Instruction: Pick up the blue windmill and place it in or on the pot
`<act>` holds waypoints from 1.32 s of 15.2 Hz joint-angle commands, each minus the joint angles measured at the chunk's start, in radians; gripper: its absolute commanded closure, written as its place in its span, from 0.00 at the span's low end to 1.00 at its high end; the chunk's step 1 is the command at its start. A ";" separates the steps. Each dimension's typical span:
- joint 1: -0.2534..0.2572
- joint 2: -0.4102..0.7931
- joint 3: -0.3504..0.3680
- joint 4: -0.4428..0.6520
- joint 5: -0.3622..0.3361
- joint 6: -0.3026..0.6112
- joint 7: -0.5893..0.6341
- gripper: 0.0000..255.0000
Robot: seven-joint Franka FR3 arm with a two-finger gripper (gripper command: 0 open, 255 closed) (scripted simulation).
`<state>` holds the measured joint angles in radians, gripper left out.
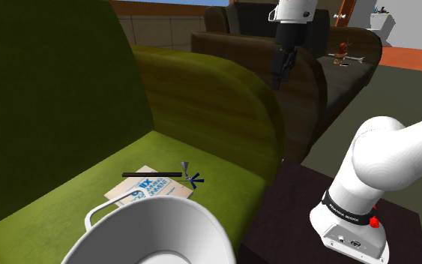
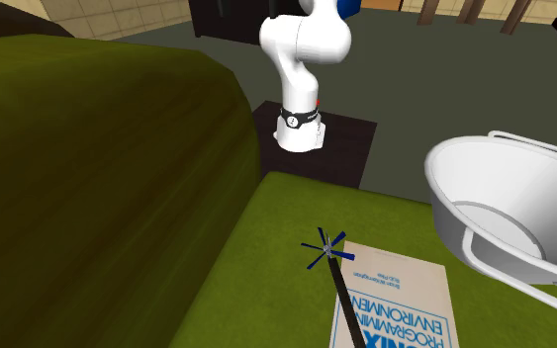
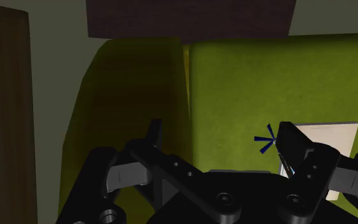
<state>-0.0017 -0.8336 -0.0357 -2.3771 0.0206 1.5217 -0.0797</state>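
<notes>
The blue windmill (image 1: 193, 178) lies flat on the green sofa seat, its dark stick (image 1: 152, 174) across a white book (image 1: 151, 189). In the second exterior view the windmill's blades (image 2: 324, 250) rest just off the book's (image 2: 397, 306) corner. The white pot (image 1: 151, 232) with loop handles stands on the seat beside the book, its rim (image 2: 464, 237) close to it. My black gripper (image 1: 279, 76) hangs high above the sofa's armrest, far from the windmill. In the wrist view the gripper (image 3: 222, 140) is open with nothing in it, and the windmill (image 3: 264, 140) shows far below beside one fingertip (image 3: 292, 141).
The green sofa's tall backrest (image 1: 44, 97) and rounded armrest (image 1: 231, 97) enclose the seat. A dark brown sofa (image 1: 329, 67) stands behind, with a small figure (image 1: 342, 52) on it. My white base (image 1: 351, 217) sits on a dark stand (image 2: 345, 148) next to the armrest.
</notes>
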 commanded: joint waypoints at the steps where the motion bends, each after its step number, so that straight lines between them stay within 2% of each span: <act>1: 0.000 0.000 0.000 0.000 0.000 0.000 0.000 0.00; 10: 0.074 0.307 0.056 0.051 0.046 0.203 -0.030 0.00; 14: 0.108 0.453 0.077 0.103 0.058 0.274 -0.043 0.00; 18: 0.165 0.601 0.075 0.171 0.061 0.331 -0.050 0.00; 20: 0.174 0.676 0.091 0.212 0.065 0.353 -0.057 0.00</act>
<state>0.1665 -0.2069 0.0519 -2.1873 0.0681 1.7873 -0.1287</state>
